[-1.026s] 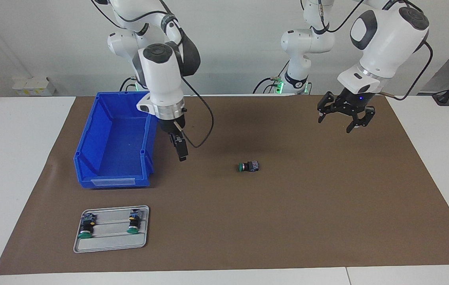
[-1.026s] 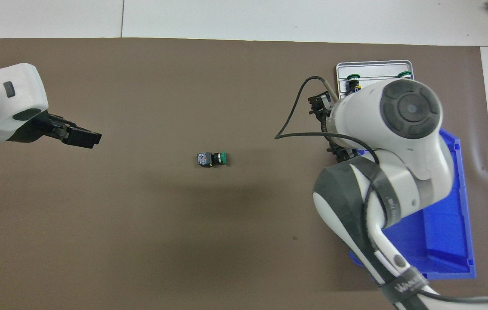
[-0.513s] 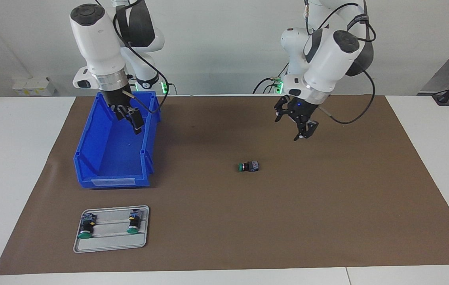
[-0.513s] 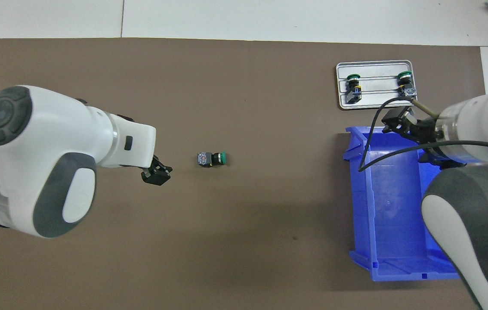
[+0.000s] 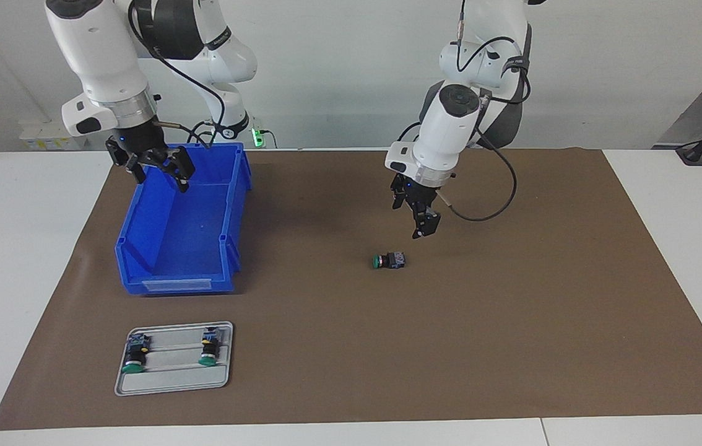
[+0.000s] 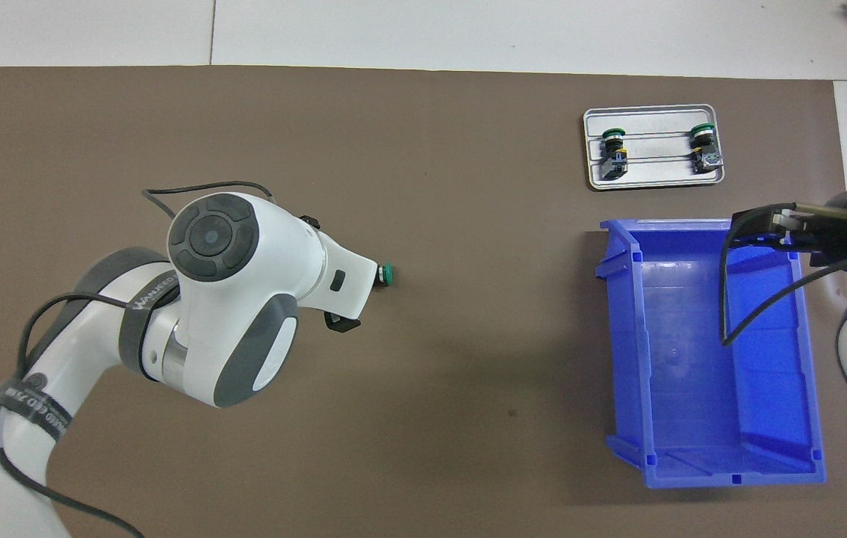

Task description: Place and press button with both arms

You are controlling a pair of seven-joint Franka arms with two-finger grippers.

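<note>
Green-capped button (image 5: 387, 261) on its side (dark base) mid-mat, untouched

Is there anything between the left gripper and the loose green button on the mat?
No. In the facing view the left gripper hangs over bare brown mat beside the button, touching nothing.

The button (image 5: 388, 261) lies mid-mat (image 5: 512, 322); the bin (image 5: 181, 248) sits nearer the robots than the tray (image 5: 173, 384).
</note>
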